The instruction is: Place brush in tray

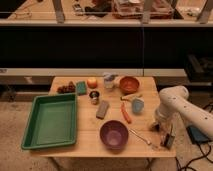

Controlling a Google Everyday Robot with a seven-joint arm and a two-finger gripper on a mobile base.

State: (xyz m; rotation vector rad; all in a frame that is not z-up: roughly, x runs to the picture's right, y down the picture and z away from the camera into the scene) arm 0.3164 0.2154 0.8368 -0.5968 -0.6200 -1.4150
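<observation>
The green tray [30, 125] lies on the left part of the wooden table, with nothing in it. My white arm comes in from the right, and my gripper [164, 131] hangs over the table's right front corner. A slim black thing, apparently my wrist camera, stands nearly upright on the gripper at the table edge. The gripper is open and holds nothing. The tray is far to the left of the gripper, across the whole table.
A purple bowl [114, 134], a thin silver utensil [141, 137], an orange carrot-like stick [125, 112] and a grey block [102, 109] lie between gripper and tray. At the back are an orange bowl [129, 84], a blue cup [137, 105], a can [94, 96], an orange fruit [92, 82], a green sponge [81, 88] and grapes [65, 89].
</observation>
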